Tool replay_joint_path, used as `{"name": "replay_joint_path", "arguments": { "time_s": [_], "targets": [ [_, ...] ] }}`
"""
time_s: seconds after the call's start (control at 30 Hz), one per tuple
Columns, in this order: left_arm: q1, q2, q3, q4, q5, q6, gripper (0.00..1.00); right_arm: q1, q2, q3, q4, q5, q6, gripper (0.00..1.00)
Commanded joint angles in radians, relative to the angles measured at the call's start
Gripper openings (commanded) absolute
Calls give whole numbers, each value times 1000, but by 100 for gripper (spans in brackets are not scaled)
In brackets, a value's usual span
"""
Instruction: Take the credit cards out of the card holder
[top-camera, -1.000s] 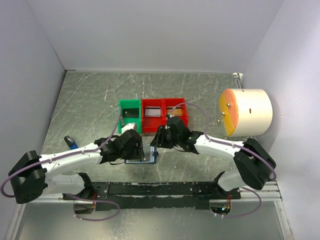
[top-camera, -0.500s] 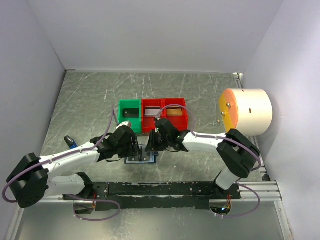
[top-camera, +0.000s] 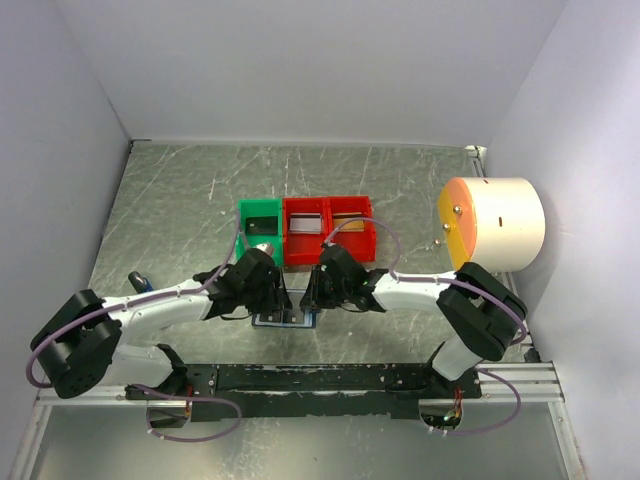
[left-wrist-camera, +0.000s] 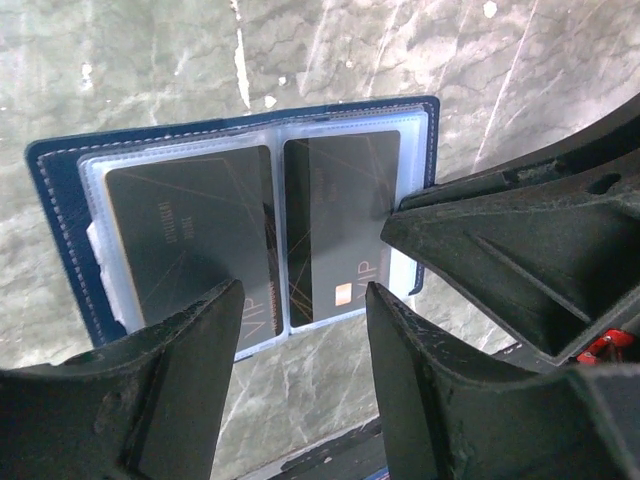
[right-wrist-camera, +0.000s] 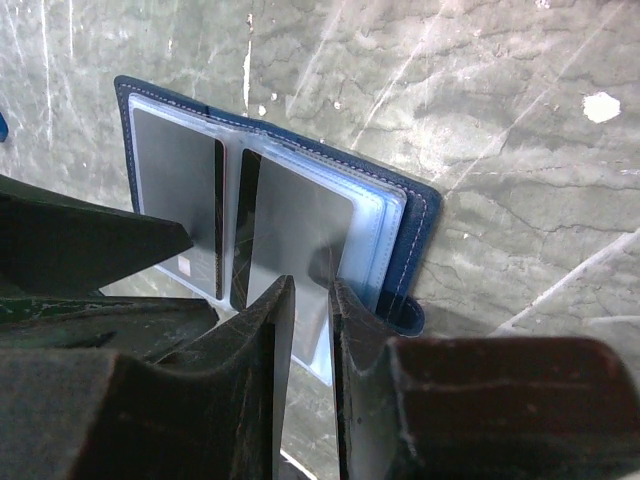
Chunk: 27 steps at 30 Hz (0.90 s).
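- Top external view: the table (top-camera: 400, 190) is taken up at right by a cream drum (top-camera: 500, 225), and the red bins (top-camera: 328, 232) and green bin (top-camera: 259, 220) are set at centre, probably to receive what is pulled out.
- The card holder (top-camera: 283, 318) is laid open and flat at lower centre, just below the bins, where both arms can reach it.
- The left gripper (left-wrist-camera: 300, 300) is held partly open, its fingers set at the holder's lower edge in the left wrist view, apparently to work at the cards.
- The right gripper (right-wrist-camera: 312, 285) is drawn nearly closed at the outer edge of the right-hand card (right-wrist-camera: 295, 230). Whether the card is actually pinched cannot be told.
- Two dark credit cards (left-wrist-camera: 185, 250) are seen side by side in clear sleeves, not yet drawn out.
- The snap tab (right-wrist-camera: 408, 318) is left loose at the holder's right edge.
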Motion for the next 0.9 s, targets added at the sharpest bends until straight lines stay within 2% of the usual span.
{"name": "replay_joint_path", "arguments": {
  "time_s": [0.0,0.2,0.63,0.87],
  "targets": [
    [8,25,-17,115,65,-13,62,-11,35,-58,-126,86,-19,22],
    [9,34,-66,259,136,-32,53,-11,44,-69,-117,72,-22,22],
    [13,130,-20,56,-46,-38,52,-13,65,-55,-114,73,-18,22],
    [13,145,-11,67,-32,-23,52,-14,74,-37,-115,69,-23,24]
  ]
}}
